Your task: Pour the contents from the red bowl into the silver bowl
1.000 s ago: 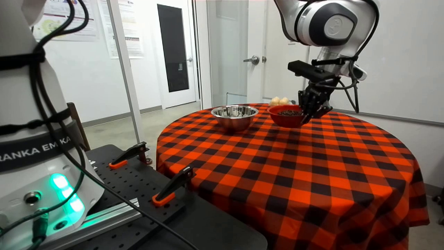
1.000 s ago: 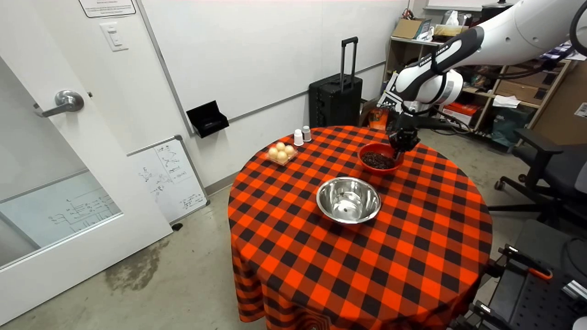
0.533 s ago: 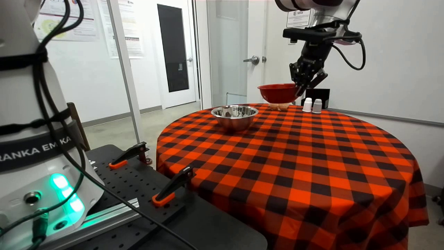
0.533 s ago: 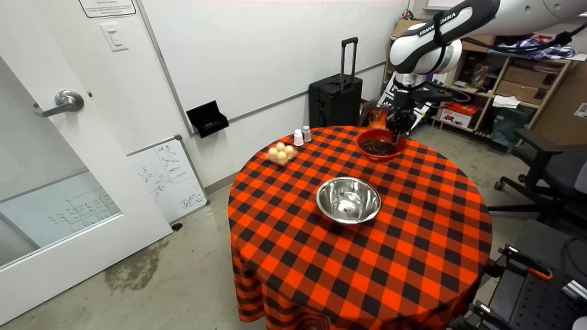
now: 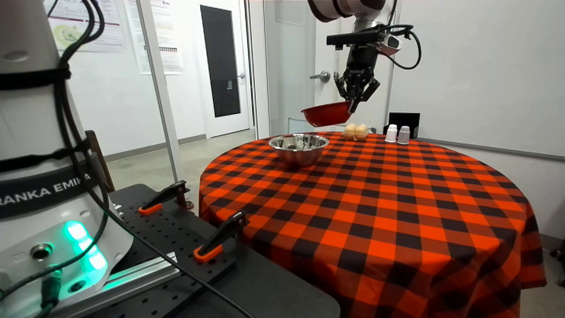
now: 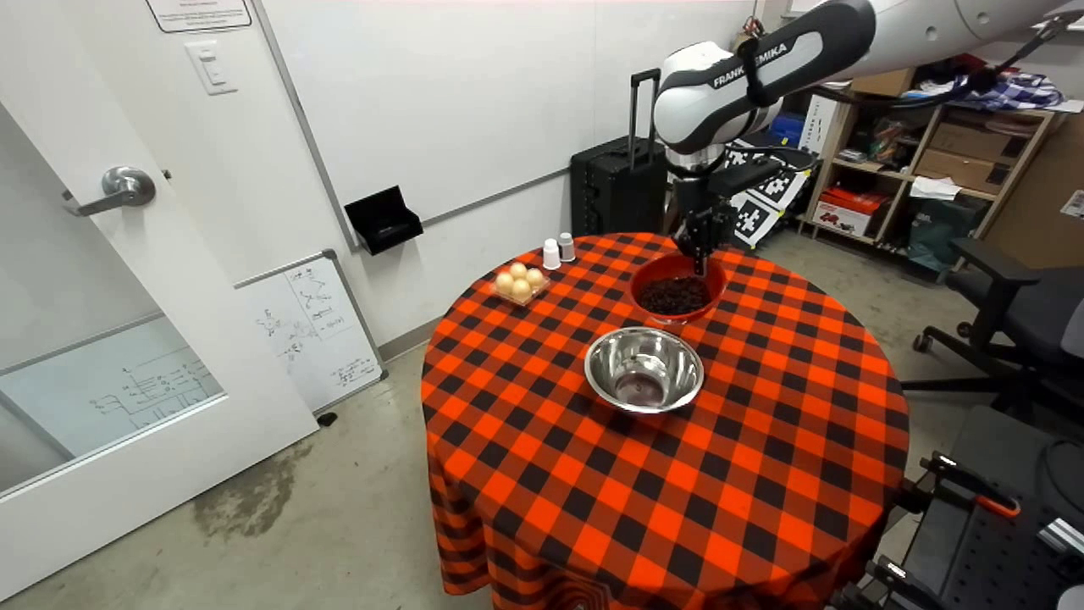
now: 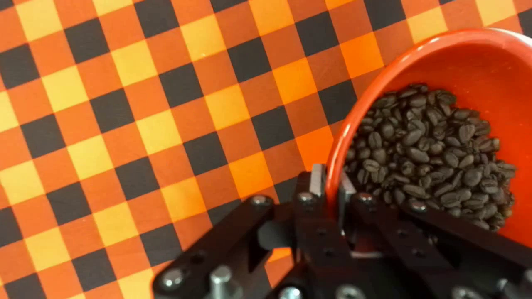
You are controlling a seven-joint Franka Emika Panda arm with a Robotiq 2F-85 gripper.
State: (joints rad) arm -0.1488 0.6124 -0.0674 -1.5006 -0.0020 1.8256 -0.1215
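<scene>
My gripper (image 7: 331,182) is shut on the rim of the red bowl, one finger inside and one outside. The red bowl (image 5: 324,115) is off the table and slightly tilted, its side away from the gripper lower. It also shows in the other views (image 6: 652,275) (image 7: 494,79). Dark brown beans (image 7: 432,153) lie in it. The silver bowl (image 5: 299,154) stands upright on the table; in an exterior view (image 6: 605,368) its inside shows a reddish tint and no beans. The red bowl is above and just beside it. In the wrist view the silver bowl cannot be made out.
The round table has a red-and-black checked cloth (image 6: 677,517). Several pale eggs in a clear tray (image 6: 519,286) stand near its edge. Two small bottles, one white (image 6: 551,254) and one grey (image 6: 566,246), stand beside them. Clamps (image 5: 218,238) sit on the robot's base plate.
My gripper has lifted the red bowl higher and carried it toward the silver bowl. The red bowl now tilts a little. The silver bowl has not moved.
</scene>
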